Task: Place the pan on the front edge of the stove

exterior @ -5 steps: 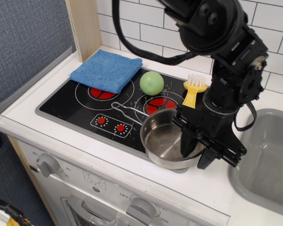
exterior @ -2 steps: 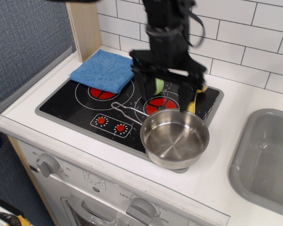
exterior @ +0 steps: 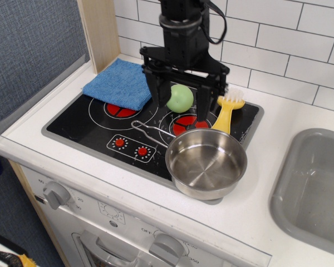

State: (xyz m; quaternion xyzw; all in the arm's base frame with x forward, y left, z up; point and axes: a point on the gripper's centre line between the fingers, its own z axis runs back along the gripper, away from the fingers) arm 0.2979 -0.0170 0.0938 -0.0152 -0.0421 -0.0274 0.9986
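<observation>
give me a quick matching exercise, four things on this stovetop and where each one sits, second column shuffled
Things:
1. pan
2. blue cloth
3. green ball
4. yellow brush

Places:
A. back left corner of the stove, over a burner
B. front right edge of the stove, handle pointing left
C. back right, lying behind the pan
D. between the fingers of the open gripper

Pairs: 1-B, 2-A, 3-D, 4-C

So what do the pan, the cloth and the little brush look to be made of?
The pan looks like polished stainless steel: mirror-bright walls and a thin wire handle. The cloth seems soft blue microfibre or terry, matte and folded. The brush appears to be yellow moulded plastic with white bristles, probably synthetic.
</observation>
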